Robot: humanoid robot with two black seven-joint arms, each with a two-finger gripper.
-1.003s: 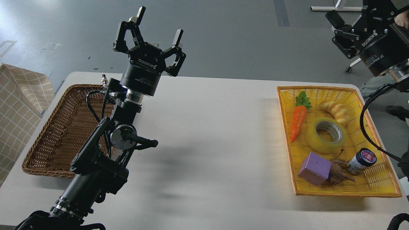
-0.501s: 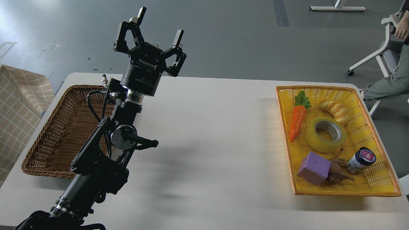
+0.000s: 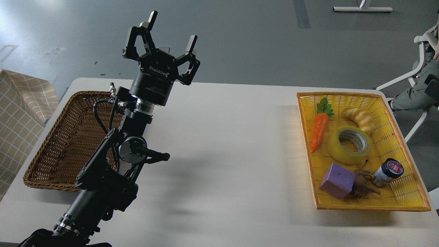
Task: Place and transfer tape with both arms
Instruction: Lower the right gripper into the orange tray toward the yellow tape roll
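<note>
The tape (image 3: 349, 144), a translucent yellow roll with a pale core, lies flat in the yellow basket (image 3: 404, 197) at the right of the table. My left gripper (image 3: 170, 28) is open and empty. It is raised above the table's far left part, far from the tape, with its fingers pointing up and away. My right arm and its gripper are out of view.
A brown wicker basket (image 3: 51, 151) sits at the left, partly behind my left arm. The yellow basket also holds a carrot (image 3: 319, 130), a croissant (image 3: 359, 118), a purple block (image 3: 337, 180), a small jar (image 3: 388, 172) and a brown toy. A seated person (image 3: 416, 92) is at the far right.
My right gripper, seen at the top right one second ago, has left the view. My left arm has shifted very slightly. The tape has not moved.
</note>
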